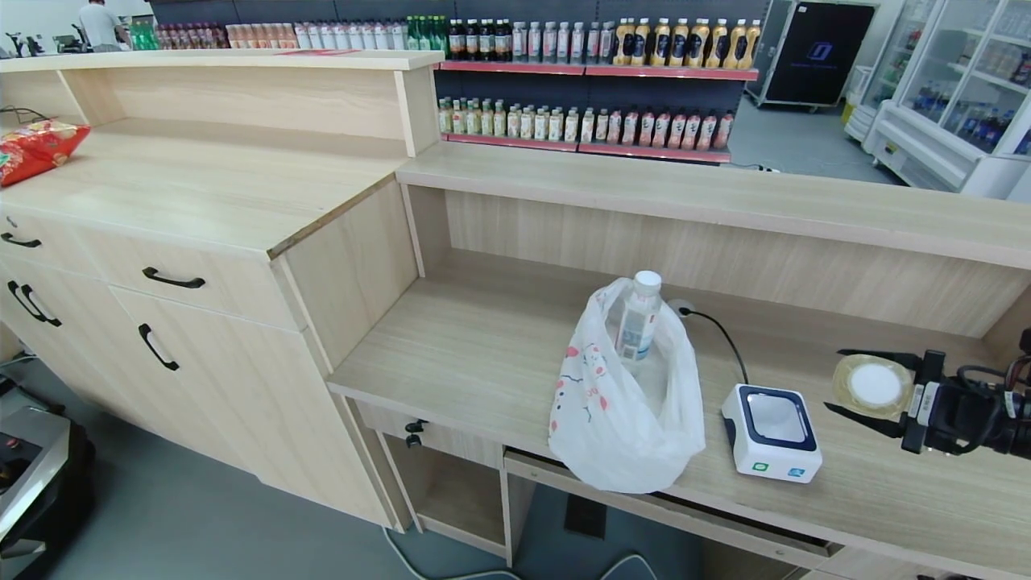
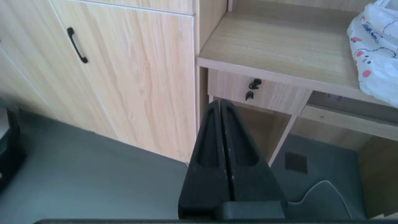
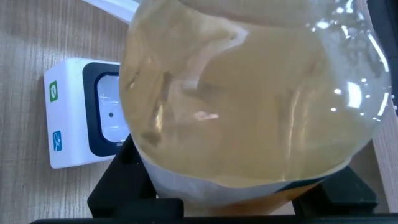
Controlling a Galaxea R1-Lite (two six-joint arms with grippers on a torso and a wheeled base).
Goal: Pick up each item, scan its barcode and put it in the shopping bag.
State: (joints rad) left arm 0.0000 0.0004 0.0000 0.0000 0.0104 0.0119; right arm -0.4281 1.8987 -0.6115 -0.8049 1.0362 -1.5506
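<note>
The right claw (image 1: 855, 382) was clamped on a bottle of yellowish drink (image 1: 874, 387), one finger on each side of it. The bottle was roughly upright in the grip, its white cap turned toward the robot. It was held over the low wooden counter (image 1: 483, 346) at the right end, to the right of the scanner (image 1: 772, 431) and not touching it. From the right wrist, the bottle (image 3: 249, 93) sat close to the lens, with the scanner (image 3: 81, 112) on the counter beyond it and the dark fingers (image 3: 121, 186) at the bottle's sides.

A white shopping bag (image 1: 624, 419) with red print stood open on the counter just left of the scanner. A clear bottle with a white cap (image 1: 639, 318) stood upright inside it. A black cable (image 1: 725, 338) ran from the scanner toward the far wall of the counter.

The left claw (image 2: 220, 115) had its two fingers pressed together and held nothing. It was held high over the grey floor, in front of the counter's near left corner, near a small drawer with a key (image 2: 252, 90).

A red snack bag (image 1: 36, 149) lay on the higher counter at far left. Rows of drink bottles (image 1: 580, 40) lined the far shelves.
</note>
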